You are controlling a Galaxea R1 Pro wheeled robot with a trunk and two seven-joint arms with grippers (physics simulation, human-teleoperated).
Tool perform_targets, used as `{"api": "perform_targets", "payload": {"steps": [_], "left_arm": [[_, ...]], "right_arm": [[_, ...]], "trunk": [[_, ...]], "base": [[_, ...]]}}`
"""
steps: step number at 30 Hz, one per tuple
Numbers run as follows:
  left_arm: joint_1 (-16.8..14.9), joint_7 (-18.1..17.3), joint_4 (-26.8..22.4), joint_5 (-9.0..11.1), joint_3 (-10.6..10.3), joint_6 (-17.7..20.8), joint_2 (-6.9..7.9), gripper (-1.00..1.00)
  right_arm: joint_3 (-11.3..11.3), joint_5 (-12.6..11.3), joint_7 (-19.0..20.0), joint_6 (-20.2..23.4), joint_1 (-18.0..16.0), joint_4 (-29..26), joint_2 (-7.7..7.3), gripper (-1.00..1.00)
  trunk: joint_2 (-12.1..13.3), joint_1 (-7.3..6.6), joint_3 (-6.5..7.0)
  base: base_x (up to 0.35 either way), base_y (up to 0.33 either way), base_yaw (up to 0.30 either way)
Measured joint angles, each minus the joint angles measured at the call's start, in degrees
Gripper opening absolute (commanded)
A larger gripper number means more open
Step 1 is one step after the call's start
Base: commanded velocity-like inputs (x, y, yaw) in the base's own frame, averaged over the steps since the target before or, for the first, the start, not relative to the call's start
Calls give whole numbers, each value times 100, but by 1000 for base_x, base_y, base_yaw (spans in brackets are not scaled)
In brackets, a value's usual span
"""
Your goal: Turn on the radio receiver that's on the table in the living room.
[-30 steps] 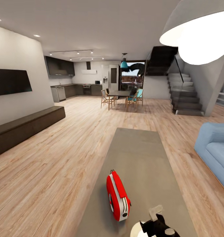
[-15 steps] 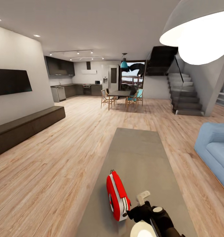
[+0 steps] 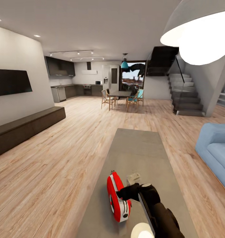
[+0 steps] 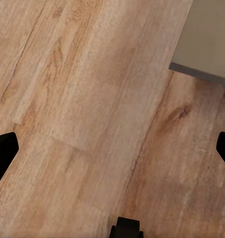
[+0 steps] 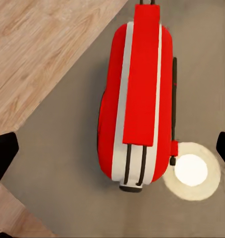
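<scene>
The red radio receiver stands on edge near the close end of the long grey table in the living room. My right gripper hovers just above and to the right of the radio's top, its dark wrist reaching in from the lower edge. In the right wrist view I look straight down on the radio, its thin handle alongside; the black fingertips sit far apart at both picture edges, open and empty. My left gripper is open over bare wood floor, beside a table corner.
A blue sofa stands right of the table; a dark low bench and wall TV are at left. A dome lamp hangs at upper right. The dining table, kitchen and stairs lie far behind.
My right arm has risen from the lower edge and swung forward and left, ending over the radio. The radio and the camera have stayed put.
</scene>
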Motion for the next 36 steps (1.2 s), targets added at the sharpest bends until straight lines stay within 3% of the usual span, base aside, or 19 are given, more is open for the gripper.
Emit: {"api": "perform_targets", "payload": {"steps": [2, 13, 15, 23, 31, 36], "left_arm": [[-2, 0, 0, -2, 0, 1, 2, 100], [0, 0, 0, -2, 0, -6, 2, 100], [0, 0, 0, -2, 0, -12, 2, 100], [0, -8, 0, -4, 0, -49, 2, 100], [0, -9, -1, -2, 6, -129, -3, 100], [0, -9, -1, 4, 8, -287, -12, 100]], "right_arm": [[0, -116, 3, 247, -331, 5, 32, 100], [-6, -298, -5, 371, -1070, 192, 94, 100], [-8, -298, -5, 373, -1274, 484, 95, 100], [-22, -278, -5, 317, -2219, 2527, 82, 100], [-83, -272, -57, 305, -2362, 2892, 65, 100], [-239, -275, -71, 305, -2385, 2932, 62, 100]], "trunk": [[0, 0, 0], [0, 0, -1], [0, 0, -1], [0, 0, -1], [0, 0, -1], [0, 0, -1]], "base": [[0, 0, 0], [0, 0, 0], [0, 0, 0], [0, 0, 0], [0, 0, 0], [0, 0, 0]]}}
